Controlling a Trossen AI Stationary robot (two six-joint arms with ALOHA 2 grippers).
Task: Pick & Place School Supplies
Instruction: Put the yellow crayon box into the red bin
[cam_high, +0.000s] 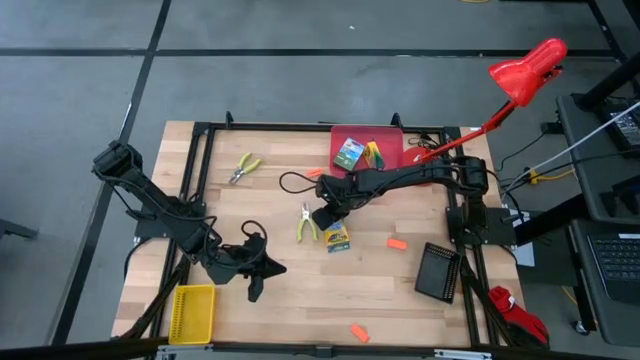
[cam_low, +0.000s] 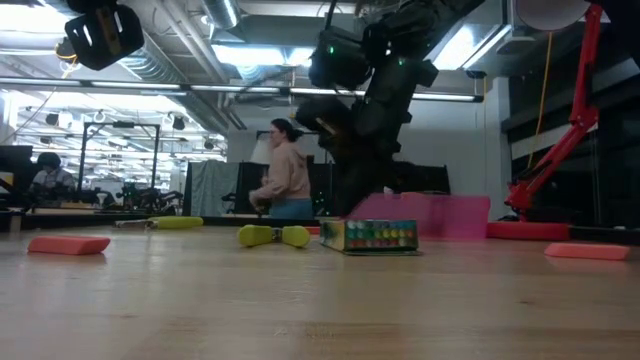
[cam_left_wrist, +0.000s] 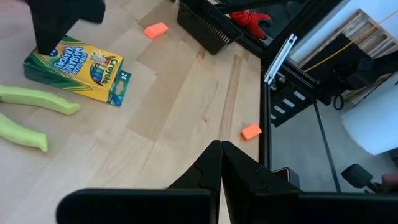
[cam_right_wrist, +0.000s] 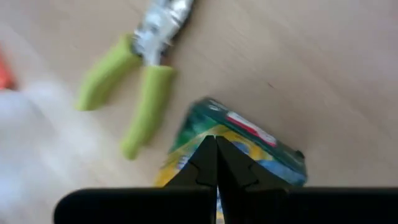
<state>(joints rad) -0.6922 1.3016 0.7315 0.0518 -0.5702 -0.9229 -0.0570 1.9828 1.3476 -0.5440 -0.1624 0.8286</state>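
Observation:
A green-and-yellow crayon box (cam_high: 337, 237) lies flat on the wooden table at its middle, and pliers with yellow-green handles (cam_high: 307, 222) lie just left of it. My right gripper (cam_right_wrist: 214, 140), shut, points steeply down over one end of that box (cam_right_wrist: 249, 140). Two more crayon boxes (cam_high: 352, 153) lie in the red bin (cam_high: 390, 135). A second pair of pliers (cam_high: 243, 167) lies far left. Orange sticks (cam_high: 397, 243) (cam_high: 358, 333) are scattered about. My left gripper (cam_left_wrist: 221, 146) hovers shut above the table's near left part, holding nothing. My right gripper has its shut fingertips over the top face of the crayon box (cam_right_wrist: 205, 134) near one end, coming from above at a steep slant. Whether the tips touch the box I cannot tell. The box lies flat on the table.
A yellow bin (cam_high: 192, 312) stands at the near left corner and a black bin (cam_high: 438, 271) at the near right. Another orange stick (cam_high: 313, 172) lies beside a black cable loop (cam_high: 292, 183). A person (cam_low: 285, 180) stands in the room beyond the table.

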